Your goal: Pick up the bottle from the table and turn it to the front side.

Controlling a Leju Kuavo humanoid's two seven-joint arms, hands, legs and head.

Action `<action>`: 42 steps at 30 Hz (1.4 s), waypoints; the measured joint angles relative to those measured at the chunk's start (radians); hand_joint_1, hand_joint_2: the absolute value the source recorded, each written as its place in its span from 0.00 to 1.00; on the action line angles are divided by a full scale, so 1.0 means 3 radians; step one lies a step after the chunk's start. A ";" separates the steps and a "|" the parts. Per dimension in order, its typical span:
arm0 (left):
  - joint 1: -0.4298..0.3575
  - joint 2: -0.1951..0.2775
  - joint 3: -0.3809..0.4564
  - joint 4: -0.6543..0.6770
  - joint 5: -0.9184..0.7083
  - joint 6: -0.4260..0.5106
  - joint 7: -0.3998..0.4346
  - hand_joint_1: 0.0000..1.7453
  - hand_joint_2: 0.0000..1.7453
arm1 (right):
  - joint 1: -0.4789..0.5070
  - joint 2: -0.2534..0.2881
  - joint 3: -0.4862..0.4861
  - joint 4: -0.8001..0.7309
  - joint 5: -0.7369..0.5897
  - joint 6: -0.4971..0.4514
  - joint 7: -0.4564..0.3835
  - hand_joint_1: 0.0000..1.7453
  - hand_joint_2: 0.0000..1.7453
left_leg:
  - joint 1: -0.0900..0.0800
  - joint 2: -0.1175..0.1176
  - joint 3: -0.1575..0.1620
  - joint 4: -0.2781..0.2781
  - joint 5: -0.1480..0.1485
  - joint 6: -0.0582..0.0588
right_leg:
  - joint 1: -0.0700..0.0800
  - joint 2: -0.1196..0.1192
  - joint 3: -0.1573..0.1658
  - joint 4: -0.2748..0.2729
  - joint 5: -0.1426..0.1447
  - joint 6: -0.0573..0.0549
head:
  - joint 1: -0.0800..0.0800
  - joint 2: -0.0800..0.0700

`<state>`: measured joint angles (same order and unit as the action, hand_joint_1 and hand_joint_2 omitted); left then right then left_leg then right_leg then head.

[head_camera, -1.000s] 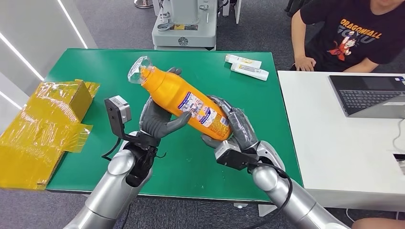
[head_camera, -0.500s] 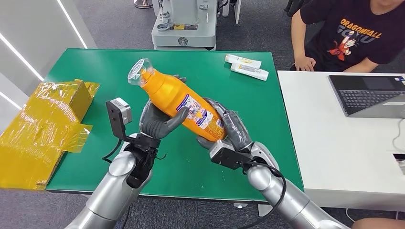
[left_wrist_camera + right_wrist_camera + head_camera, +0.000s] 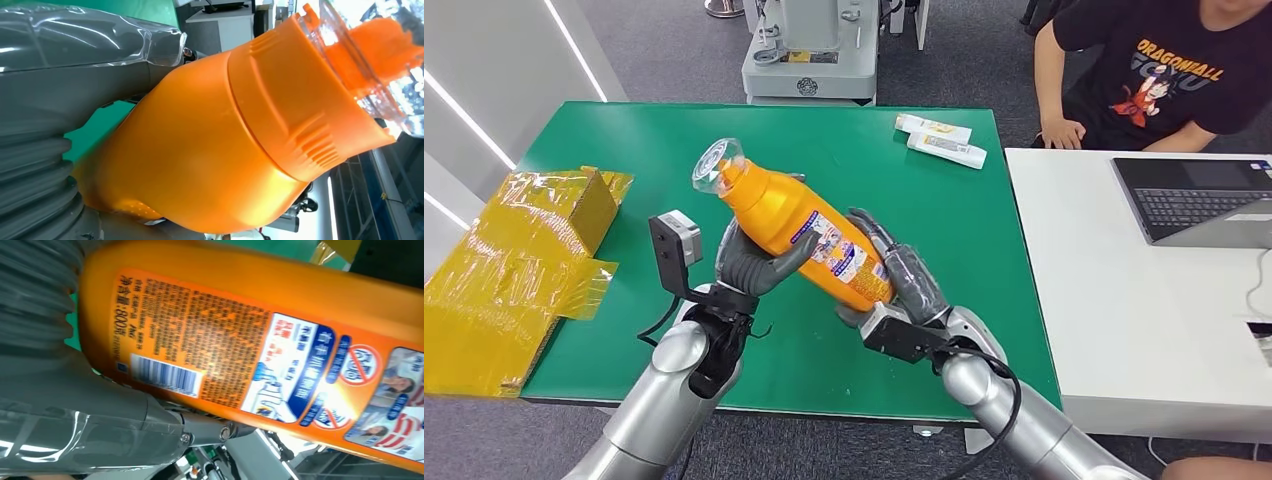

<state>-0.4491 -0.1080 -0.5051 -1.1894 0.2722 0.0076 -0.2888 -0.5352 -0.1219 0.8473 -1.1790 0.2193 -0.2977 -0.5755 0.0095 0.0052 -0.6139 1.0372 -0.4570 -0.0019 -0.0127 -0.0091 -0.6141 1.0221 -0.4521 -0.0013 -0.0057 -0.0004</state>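
An orange bottle [image 3: 799,228] with a clear cap hangs tilted above the green table [image 3: 624,140], cap end up and to the left. My left hand [image 3: 749,262] grips its upper body, thumb across the front. My right hand [image 3: 894,280] is letting go of the base end. The back label with barcode and small print [image 3: 200,345] faces me. The left wrist view has the bottle's orange shoulder and collar [image 3: 240,135] close up, under the clear cap [image 3: 370,60].
A crumpled yellow wrapper and box [image 3: 514,260] lie at the table's left edge. Two white tubes [image 3: 944,140] lie at the far right corner. A person [image 3: 1164,70] sits behind a white desk with a laptop [image 3: 1194,200] on the right.
Both hands have carried the bottle slightly down, and its base end has swung left, so it stands a little steeper. My left hand has closed on it and my right is letting go.
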 joint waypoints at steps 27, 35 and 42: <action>0.0055 0.0204 0.0034 -0.0046 -0.0210 0.0309 -0.0072 1.00 1.00 | 0.0744 -0.0317 -0.0306 -0.1466 0.0287 -0.0707 0.0245 0.00 1.00 | 0.0000 -0.0001 -0.0001 -0.0001 -0.0001 -0.0001 | 0.0000 -0.0001 0.0000 0.0000 -0.0001 -0.0001 | 0.0000 0.0000; 0.0078 0.0470 0.0165 -0.0328 -0.1090 0.0571 0.0129 1.00 1.00 | 0.1286 -0.0317 -0.0451 -0.1779 0.0299 -0.0975 0.0129 0.00 1.00 | 0.0001 0.0000 0.0000 -0.0003 -0.0001 -0.0001 | 0.0001 -0.0001 0.0000 0.0000 -0.0003 -0.0002 | 0.0000 0.0000; 0.0045 0.0810 0.0269 -0.0480 -0.2180 0.0431 0.0390 1.00 1.00 | 0.1746 -0.0238 -0.0484 -0.1951 0.0306 -0.1016 0.0115 0.00 1.00 | 0.0002 0.0001 0.0000 -0.0004 -0.0001 -0.0001 | 0.0002 0.0000 -0.0001 0.0001 -0.0005 -0.0005 | 0.0000 0.0000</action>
<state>-0.4357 0.1352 -0.4243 -1.3334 -0.3818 0.1369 -0.1717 -0.0114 -0.1933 0.7022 -1.7642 0.3113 -0.6024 -0.5410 0.0100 0.0054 -0.6137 1.0361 -0.4573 -0.0023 -0.0122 -0.0093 -0.6144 1.0223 -0.4536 -0.0027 -0.0056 -0.0004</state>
